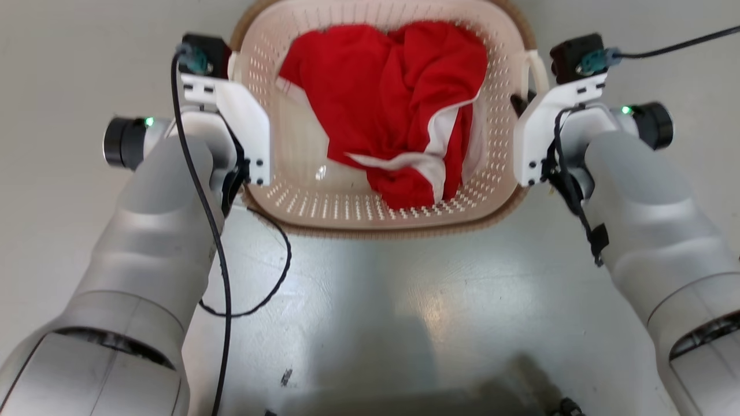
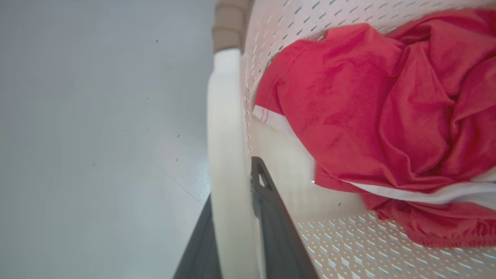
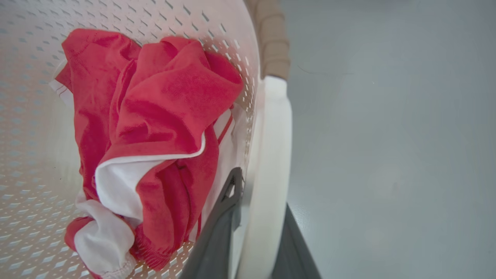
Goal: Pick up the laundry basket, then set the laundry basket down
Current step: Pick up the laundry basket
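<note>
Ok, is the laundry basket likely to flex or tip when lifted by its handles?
Probably light: the laundry basket is perforated plastic holding a red-and-white garment. The walls may flex slightly. Tipping looks unlikely, as the left fingers and right fingers grip opposite handles.

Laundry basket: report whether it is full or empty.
Partly filled: the laundry basket holds a crumpled red-and-white garment; its smooth bottom shows beside it.
</note>
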Available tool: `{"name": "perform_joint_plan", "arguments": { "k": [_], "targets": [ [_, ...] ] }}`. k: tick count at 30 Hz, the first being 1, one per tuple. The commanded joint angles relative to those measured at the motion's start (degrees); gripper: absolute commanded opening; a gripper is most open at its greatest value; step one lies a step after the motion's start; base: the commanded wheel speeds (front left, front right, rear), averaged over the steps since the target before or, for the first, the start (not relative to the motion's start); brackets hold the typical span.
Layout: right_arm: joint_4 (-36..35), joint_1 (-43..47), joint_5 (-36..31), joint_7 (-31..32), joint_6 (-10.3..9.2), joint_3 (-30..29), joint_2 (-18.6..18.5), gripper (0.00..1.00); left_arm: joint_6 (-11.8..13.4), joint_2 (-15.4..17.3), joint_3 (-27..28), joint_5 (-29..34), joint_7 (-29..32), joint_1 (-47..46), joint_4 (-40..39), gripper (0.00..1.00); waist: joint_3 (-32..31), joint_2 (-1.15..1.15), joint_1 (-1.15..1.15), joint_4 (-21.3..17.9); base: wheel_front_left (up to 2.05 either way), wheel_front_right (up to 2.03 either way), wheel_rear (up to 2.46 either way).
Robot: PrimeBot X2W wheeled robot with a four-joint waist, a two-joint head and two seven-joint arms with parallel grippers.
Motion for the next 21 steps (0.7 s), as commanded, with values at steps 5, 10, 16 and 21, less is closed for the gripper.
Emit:
{"name": "perform_joint_plan", "arguments": {
  "k": [5, 10, 16, 21],
  "targets": [
    [-2.3, 6.1, 3.4, 2.8, 0.42, 3.9, 1.1, 0.0, 0.6, 2.2, 0.5, -1.1, 1.4, 4.2, -0.8, 0.0, -6.7, 0.0, 0.0, -1.0, 0.0, 0.0, 0.0],
    [-2.7, 8.5, 5.8, 4.5, 0.42, 6.3, 1.1, 0.0, 0.6, 2.3, 0.9, -2.3, 3.9, 7.9, -0.8, 0.0, -13.1, 0.0, 0.0, -1.6, 0.0, 0.0, 0.0],
    [-2.4, 11.0, 7.9, 6.4, 0.42, 8.2, 1.1, 0.0, 0.4, 1.9, 0.4, -2.9, 6.2, 12.0, -0.8, 0.0, -20.0, 0.0, 0.0, -1.9, 0.0, 0.0, 0.0],
    [-2.6, 14.4, 9.9, 8.4, 0.42, 10.5, 1.1, 0.0, 0.4, 1.0, 0.1, -4.0, 8.0, 16.8, -0.8, 0.0, -26.6, 0.0, 0.0, -2.2, 0.0, 0.0, 0.0]
  ]
}}
